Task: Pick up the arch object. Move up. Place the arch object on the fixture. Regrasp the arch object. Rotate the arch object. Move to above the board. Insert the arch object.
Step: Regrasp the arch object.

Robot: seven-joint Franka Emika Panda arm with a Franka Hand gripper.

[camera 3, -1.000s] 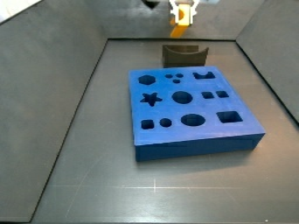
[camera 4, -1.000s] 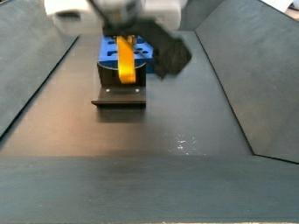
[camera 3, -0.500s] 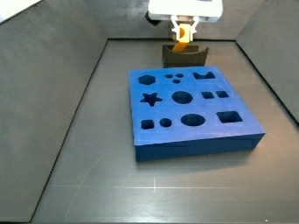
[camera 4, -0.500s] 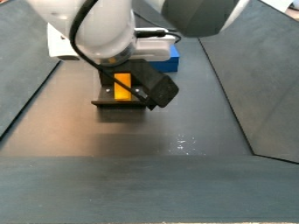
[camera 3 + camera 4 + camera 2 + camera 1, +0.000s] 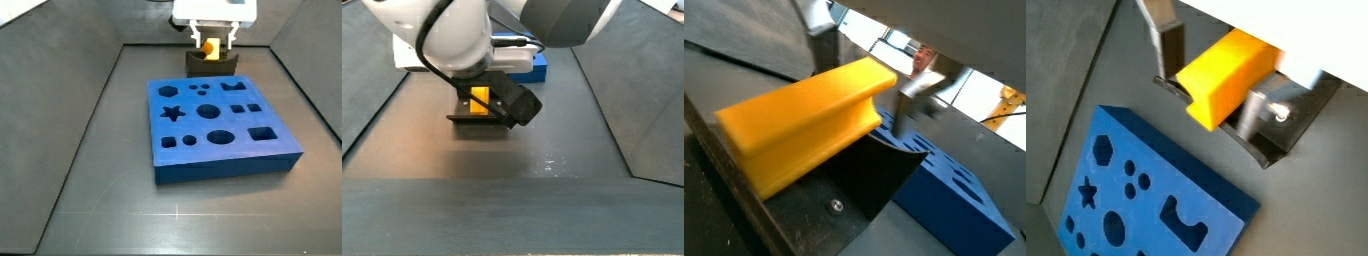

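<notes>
The gripper point(image 5: 211, 45) has come down since a second ago, when it hung high at the top of the frame with the arch object well above the fixture. Now it sits low, right over the fixture point(image 5: 211, 66), at the top middle of a side view. Its two silver fingers point(image 5: 1165, 45) are open around the arch object point(image 5: 1224, 78), one on each side of it. In both wrist views the orange-yellow block fills the middle, with the dark fixture point(image 5: 885, 185) right under it. The block is resting on the fixture. In a side view the arch object point(image 5: 480, 98) shows as a small yellow bit on the fixture point(image 5: 477, 118), half hidden by the arm. The blue board point(image 5: 218, 128) lies in the middle of the floor, just beside the fixture.
</notes>
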